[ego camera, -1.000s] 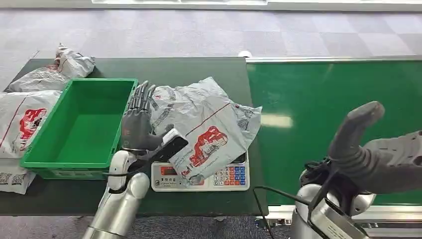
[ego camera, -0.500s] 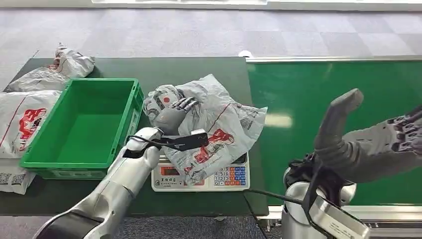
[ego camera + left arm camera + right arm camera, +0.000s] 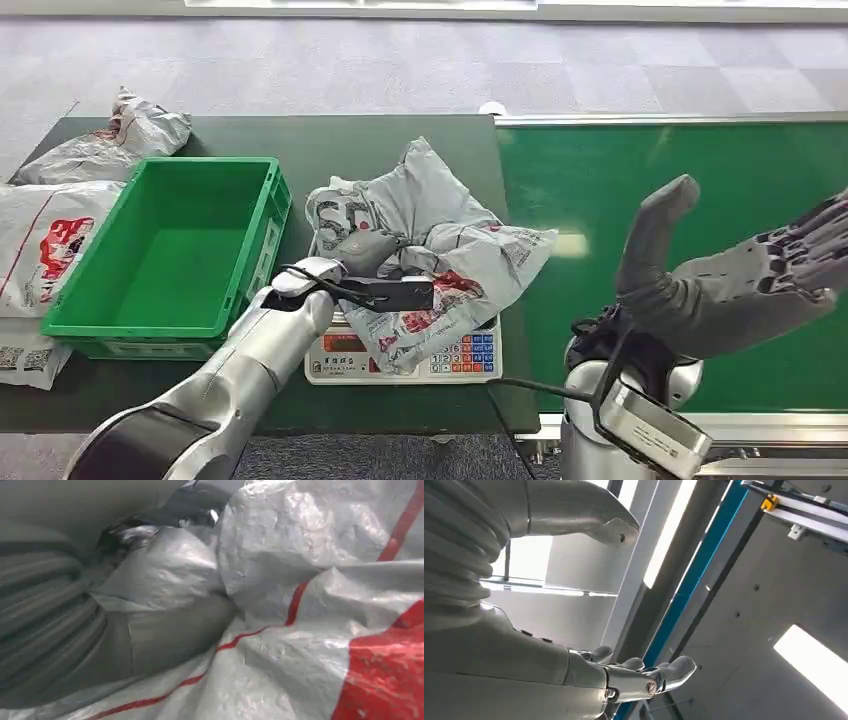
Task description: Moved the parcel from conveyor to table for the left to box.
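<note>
Three grey bags (image 3: 60, 215) lay to the left of the green bin (image 3: 165, 250), on the dark table (image 3: 400, 135). Right of the bin, the left hand (image 3: 365, 250) pressed into the crumpled grey parcel (image 3: 440, 245) and gripped it. The parcel sat on a scale (image 3: 455, 360) beside the bin. Far right of the bin, the right hand (image 3: 740, 285) was up over the green conveyor (image 3: 700, 170), fingers spread and holding nothing.

Even overhead lighting; a pale glare patch lies on the conveyor belt (image 3: 560, 243). Left wrist view is soft, the parcel (image 3: 310, 630) too close to focus. Ceiling light panels (image 3: 811, 665) are overexposed in the right wrist view.
</note>
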### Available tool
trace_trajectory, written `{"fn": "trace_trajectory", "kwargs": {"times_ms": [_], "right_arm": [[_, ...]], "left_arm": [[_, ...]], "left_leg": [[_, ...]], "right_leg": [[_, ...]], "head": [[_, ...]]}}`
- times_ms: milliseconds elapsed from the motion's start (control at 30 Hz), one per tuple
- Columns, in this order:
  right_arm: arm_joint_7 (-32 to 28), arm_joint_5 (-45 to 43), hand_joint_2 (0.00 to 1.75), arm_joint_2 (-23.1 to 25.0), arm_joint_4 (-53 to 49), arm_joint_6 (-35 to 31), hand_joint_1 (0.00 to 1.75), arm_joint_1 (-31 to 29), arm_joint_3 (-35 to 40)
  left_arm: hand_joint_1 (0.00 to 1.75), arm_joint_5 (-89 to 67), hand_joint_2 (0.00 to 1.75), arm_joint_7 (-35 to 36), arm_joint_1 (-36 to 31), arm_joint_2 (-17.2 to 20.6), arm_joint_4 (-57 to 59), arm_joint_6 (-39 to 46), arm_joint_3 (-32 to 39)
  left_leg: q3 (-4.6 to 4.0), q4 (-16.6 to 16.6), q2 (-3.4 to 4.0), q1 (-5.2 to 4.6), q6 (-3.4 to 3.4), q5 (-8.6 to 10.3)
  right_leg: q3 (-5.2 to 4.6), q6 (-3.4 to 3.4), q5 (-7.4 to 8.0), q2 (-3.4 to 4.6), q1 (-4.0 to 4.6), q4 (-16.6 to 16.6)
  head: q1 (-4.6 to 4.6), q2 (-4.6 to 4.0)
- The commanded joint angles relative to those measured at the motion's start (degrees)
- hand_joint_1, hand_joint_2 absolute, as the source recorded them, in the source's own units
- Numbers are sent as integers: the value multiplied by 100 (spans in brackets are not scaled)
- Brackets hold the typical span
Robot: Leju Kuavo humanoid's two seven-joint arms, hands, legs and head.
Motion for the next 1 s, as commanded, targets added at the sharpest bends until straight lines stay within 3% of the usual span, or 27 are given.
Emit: {"fn": "trace_trajectory", "kwargs": {"times_ms": [33,167,267,400,467,600,700,867,933,1000], "right_arm": [[-5,12,175,26,324,-9,0,-63,94],[-5,12,175,26,324,-9,0,-63,94],[-5,73,175,26,275,-9,0,-72,52],[-5,180,175,26,113,-9,0,27,-96],[-5,158,175,26,99,-9,0,91,-141],[-5,149,175,26,105,-9,0,112,-151],[-5,85,175,26,174,-9,0,148,-191],[-5,24,175,26,292,-9,0,224,-294],[-5,36,175,26,315,-9,0,239,-319],[-5,44,175,26,345,-9,0,227,-382]], "left_arm": [[175,22,175,7,-258,55,486,-69,-266],[175,22,175,7,-258,55,486,-69,-266],[175,260,175,55,-242,65,291,710,-3],[175,654,175,620,-326,206,-367,3537,705],[175,621,175,999,-237,479,-863,4332,984],[175,706,175,971,-76,669,-1218,4332,1213],[175,-238,175,1437,483,776,-2564,4332,2081],[175,-804,175,1157,981,913,-3603,4332,3456],[175,-1405,175,1395,1177,999,-3985,4332,3707],[175,-1921,175,2945,1534,1950,-3766,4332,2601]], "left_leg": [[12,-9,10,0,1,0],[8,-4,10,1,1,-1],[7,-5,12,0,1,0],[-6,1,10,2,0,1],[-5,2,13,4,-1,0],[12,-10,23,4,-1,1],[8,-9,18,6,-2,2],[17,-14,59,8,-6,-1],[20,-18,60,9,-6,0],[26,-20,65,10,-6,-2]], "right_leg": [[10,-3,2,2,2,-9],[5,-2,2,4,2,-5],[5,-2,3,5,2,-6],[-7,-2,4,5,4,0],[-7,-3,3,6,5,1],[3,-6,5,12,6,-6],[1,-4,4,12,8,-5],[-4,-6,7,51,9,-4],[-3,-7,6,56,10,-8],[0,-8,5,60,12,-9]], "head": [[0,0],[0,0],[0,0],[2,0],[2,0],[0,0],[0,0],[0,0],[0,0],[0,0]]}}
